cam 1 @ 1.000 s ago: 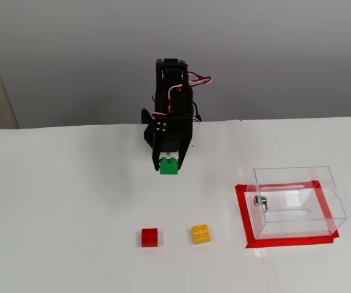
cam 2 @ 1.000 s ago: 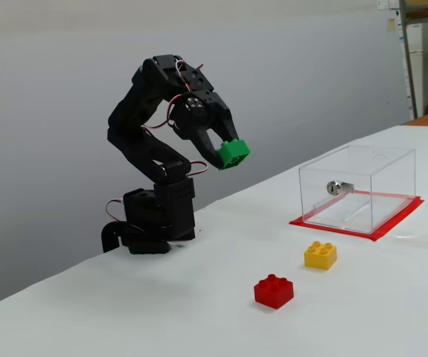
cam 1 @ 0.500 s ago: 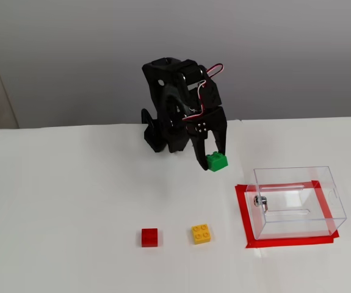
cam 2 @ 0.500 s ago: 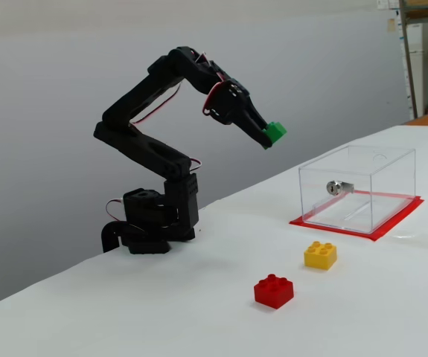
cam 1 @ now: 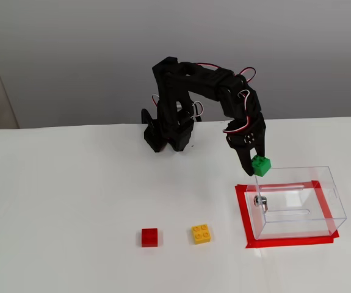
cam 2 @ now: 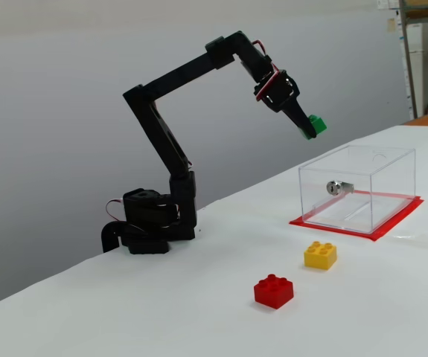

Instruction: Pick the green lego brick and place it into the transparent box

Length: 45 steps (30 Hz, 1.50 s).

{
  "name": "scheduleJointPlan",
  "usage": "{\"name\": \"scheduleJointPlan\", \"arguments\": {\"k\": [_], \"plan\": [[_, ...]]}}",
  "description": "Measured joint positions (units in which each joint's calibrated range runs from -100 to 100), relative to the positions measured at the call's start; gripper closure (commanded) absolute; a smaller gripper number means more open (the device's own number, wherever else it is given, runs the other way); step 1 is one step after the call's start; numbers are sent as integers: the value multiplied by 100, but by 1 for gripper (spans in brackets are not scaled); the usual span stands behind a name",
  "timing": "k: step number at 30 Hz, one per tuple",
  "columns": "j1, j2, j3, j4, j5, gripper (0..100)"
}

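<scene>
the black arm (cam 1: 190, 91) reaches out from its base on the white table (cam 1: 71, 195), and its gripper (cam 1: 257, 160) is clamped on the green lego brick (cam 1: 261, 165), which hangs in the air at the fingertips. in a fixed view from the side the brick (cam 2: 317, 125) sits well above the table, up over the near left edge of the transparent box (cam 2: 362, 186), higher than the box's open top and not inside it. the other fixed view shows the brick just beyond the box's (cam 1: 322, 201) back left corner, near the wall with the small metal knob (cam 1: 260, 201). the box stands on a red taped frame (cam 1: 243, 213) on the table, and looks empty inside. out in front of it, apart from each other, a yellow brick (cam 1: 201, 234) and a red brick (cam 1: 149, 237) lie on the table, the yellow one nearer the box, both well clear of the arm.
</scene>
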<state>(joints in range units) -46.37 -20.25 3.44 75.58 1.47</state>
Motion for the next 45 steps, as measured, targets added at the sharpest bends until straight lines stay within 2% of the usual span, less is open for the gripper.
{"name": "scheduleJointPlan", "arguments": {"k": [11, 24, 34, 39, 45], "plan": [[-534, 1539, -830, -805, 0, 87], [-737, 2850, -1756, -883, 0, 87], [-972, 3078, -2056, -883, 5, 87], [-972, 3087, -2056, -883, 5, 75], [-972, 3087, -2056, -883, 5, 74]]}}
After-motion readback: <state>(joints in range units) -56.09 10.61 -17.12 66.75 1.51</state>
